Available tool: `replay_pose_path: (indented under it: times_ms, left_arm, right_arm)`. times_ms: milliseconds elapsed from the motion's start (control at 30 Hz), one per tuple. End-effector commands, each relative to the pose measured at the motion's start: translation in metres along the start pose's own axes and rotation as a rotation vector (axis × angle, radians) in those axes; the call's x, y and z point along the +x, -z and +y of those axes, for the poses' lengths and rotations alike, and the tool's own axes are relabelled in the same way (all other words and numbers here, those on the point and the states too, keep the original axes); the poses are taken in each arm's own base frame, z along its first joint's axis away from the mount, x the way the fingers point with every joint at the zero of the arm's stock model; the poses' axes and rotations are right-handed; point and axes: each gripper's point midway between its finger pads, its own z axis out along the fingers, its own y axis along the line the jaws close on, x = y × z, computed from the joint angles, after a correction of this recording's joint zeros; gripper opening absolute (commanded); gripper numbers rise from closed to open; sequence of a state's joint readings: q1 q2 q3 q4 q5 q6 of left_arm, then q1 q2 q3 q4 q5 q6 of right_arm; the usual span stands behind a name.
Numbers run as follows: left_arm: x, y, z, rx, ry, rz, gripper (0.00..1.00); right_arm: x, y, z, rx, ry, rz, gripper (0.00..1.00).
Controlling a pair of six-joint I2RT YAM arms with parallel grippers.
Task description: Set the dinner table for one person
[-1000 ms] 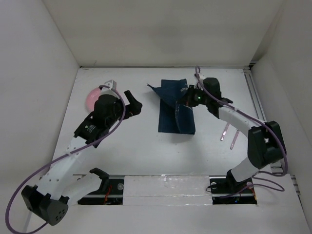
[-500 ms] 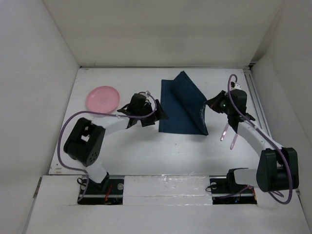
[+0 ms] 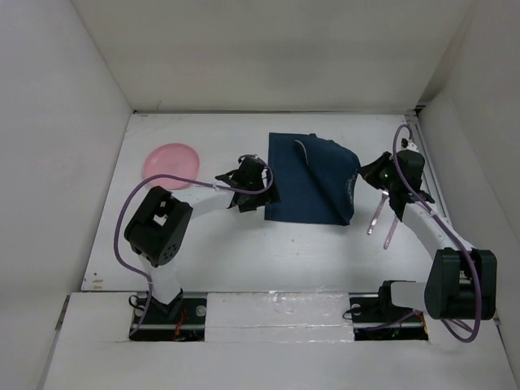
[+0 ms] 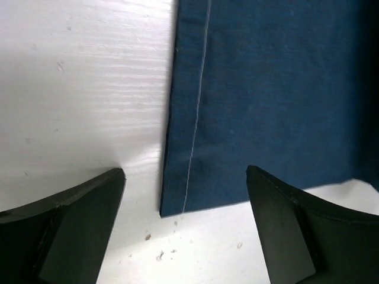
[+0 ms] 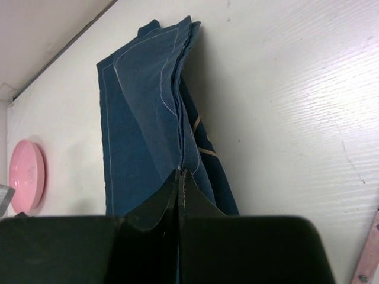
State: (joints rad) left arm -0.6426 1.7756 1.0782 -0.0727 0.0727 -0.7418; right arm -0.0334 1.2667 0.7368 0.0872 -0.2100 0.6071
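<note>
A navy blue cloth placemat (image 3: 305,180) lies partly folded in the middle of the white dinner table (image 3: 244,252). My right gripper (image 3: 359,174) is shut on the placemat's right edge (image 5: 177,148) and holds that edge lifted over the flat part. My left gripper (image 3: 262,197) is open, low over the table at the placemat's near left corner (image 4: 174,207), one finger (image 4: 83,219) on each side of it. A pink plate (image 3: 171,162) lies at the far left, also in the right wrist view (image 5: 26,176).
Pink cutlery pieces (image 3: 382,226) lie on the table right of the placemat, one showing in the right wrist view (image 5: 367,254). White walls close in the table on the left, back and right.
My right gripper has drawn the placemat's edge to the right, unfolding the cloth. My left arm has swung from beside the pink plate to the placemat's near left corner.
</note>
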Motion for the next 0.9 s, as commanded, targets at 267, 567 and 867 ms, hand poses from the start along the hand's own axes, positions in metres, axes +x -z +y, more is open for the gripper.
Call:
replay_pose_path:
  times_ms: [267, 567, 867]
  left_arm:
    - [0.021, -0.041, 0.027, -0.201, -0.070, 0.063, 0.43]
    - [0.003, -0.033, 0.035, -0.272, -0.054, -0.030, 0.00]
    - [-0.072, 0.005, 0.043, -0.339, 0.034, -0.232, 0.00]
  right_arm:
    - [-0.018, 0.007, -0.001, -0.013, 0.012, -0.053, 0.00]
    - [-0.013, 0.000, -0.013, 0.006, -0.005, -0.025, 0.00]
    - [-0.022, 0.002, -0.042, 0.153, -0.033, -0.068, 0.00]
